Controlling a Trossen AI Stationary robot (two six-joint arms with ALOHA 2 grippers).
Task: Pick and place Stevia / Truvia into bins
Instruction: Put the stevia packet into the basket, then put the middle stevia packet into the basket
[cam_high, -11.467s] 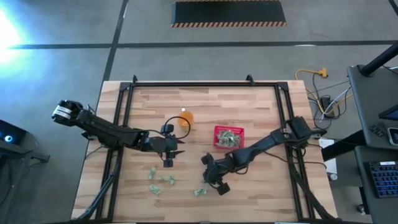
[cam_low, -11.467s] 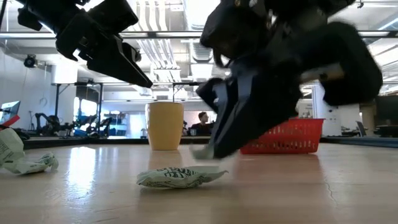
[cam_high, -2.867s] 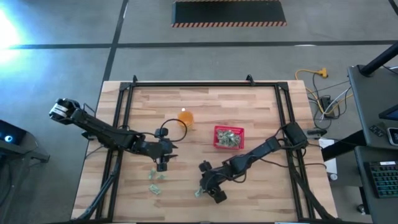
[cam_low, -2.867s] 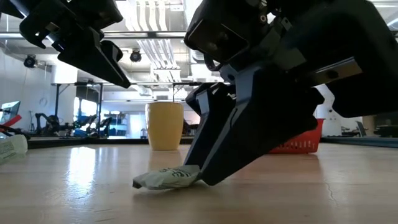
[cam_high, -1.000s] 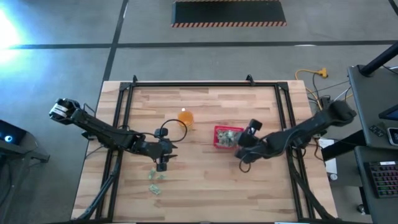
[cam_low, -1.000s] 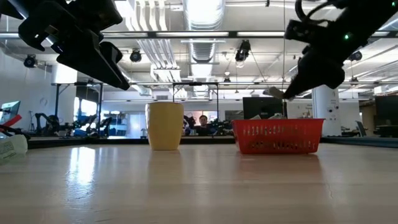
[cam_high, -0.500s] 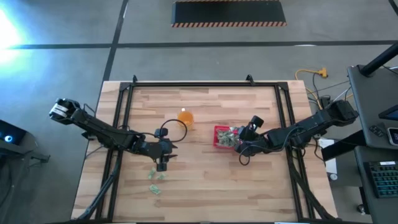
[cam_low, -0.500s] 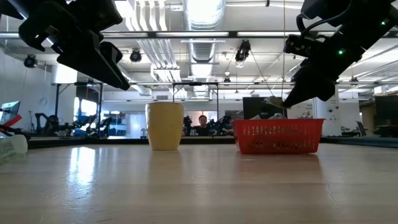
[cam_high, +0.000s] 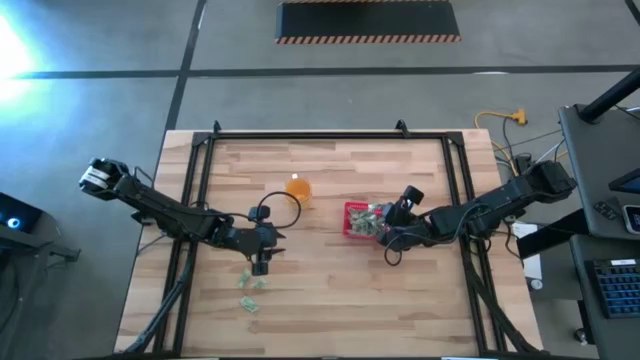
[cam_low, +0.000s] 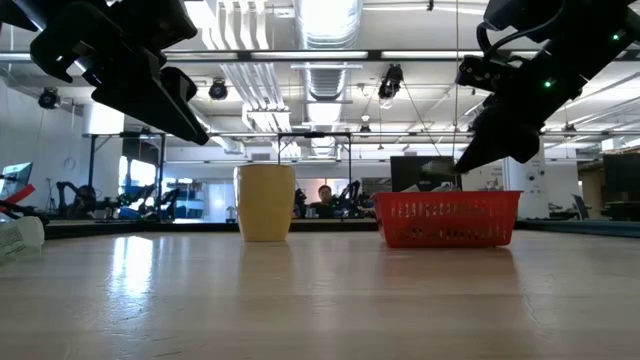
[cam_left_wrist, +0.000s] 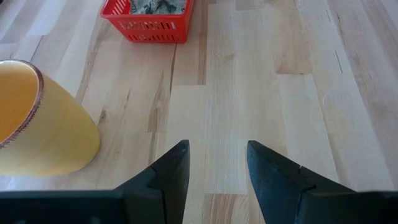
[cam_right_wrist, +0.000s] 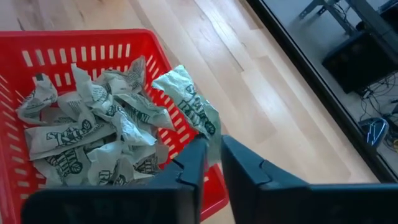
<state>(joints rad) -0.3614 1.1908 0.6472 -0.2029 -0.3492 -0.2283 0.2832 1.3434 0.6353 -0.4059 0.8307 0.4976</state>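
A small red basket (cam_high: 349, 212) on the table holds several crumpled green-and-white Stevia packets (cam_right_wrist: 93, 134). My right gripper (cam_right_wrist: 213, 152) hangs over the basket's right wall (cam_right_wrist: 186, 134), fingers a narrow gap apart. One packet (cam_right_wrist: 186, 102) has its lower end between the tips. Three more packets (cam_high: 254, 283) (cam_high: 248, 304) lie flat on the wood near the front left. My left gripper (cam_high: 262, 262) hovers open just beyond them, with nothing between its fingers (cam_left_wrist: 171, 168). My right gripper has the packet's lower end (cam_right_wrist: 210, 138) between its fingertips, which slant down from the table's right. With the fingers this far apart, I cannot tell whether they still touch it. The packet sticks out tilted, clear of the basket and above its right wall.
A yellow cup (cam_high: 298, 188) stands upright left of the basket and beyond my left gripper. A black metal frame (cam_high: 300, 135) runs along the table's sides and far edge. Bare wood lies between the two arms.
My right gripper, with the packet at its tips, has gone well toward the far edge and right, and up. It now stands over the basket's right wall, higher than before.
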